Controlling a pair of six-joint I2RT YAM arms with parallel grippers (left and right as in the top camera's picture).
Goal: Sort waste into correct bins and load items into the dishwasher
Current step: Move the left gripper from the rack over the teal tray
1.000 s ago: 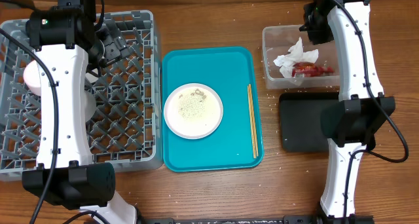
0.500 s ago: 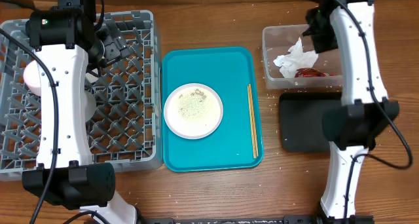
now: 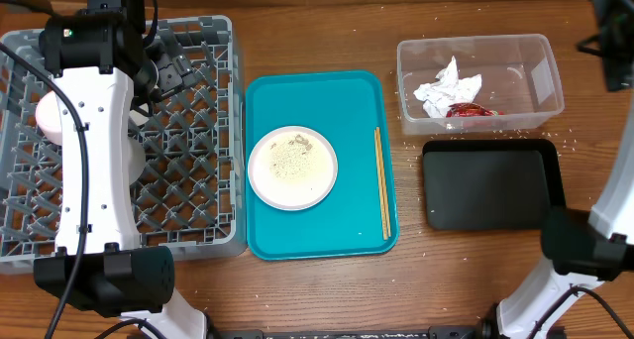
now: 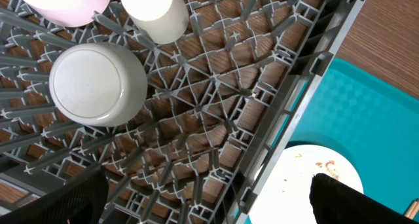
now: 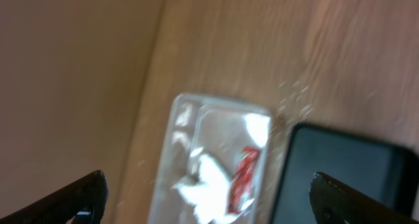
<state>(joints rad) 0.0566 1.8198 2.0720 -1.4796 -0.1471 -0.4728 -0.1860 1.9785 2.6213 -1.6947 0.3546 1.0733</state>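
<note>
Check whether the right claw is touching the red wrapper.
Apart. Right wrist view shows the red wrapper lying in the clear tub, well below the open right claw.

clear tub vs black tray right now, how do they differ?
1. The clear tub is see-through with taller walls; the black tray is opaque and shallow.
2. The clear tub holds a crumpled napkin and a red wrapper; the black tray shows nothing inside.
3. In the overhead view the clear tub sits above the black tray.
Shared: rectangular, rounded corners, similar footprint, both right of the teal tray.
</note>
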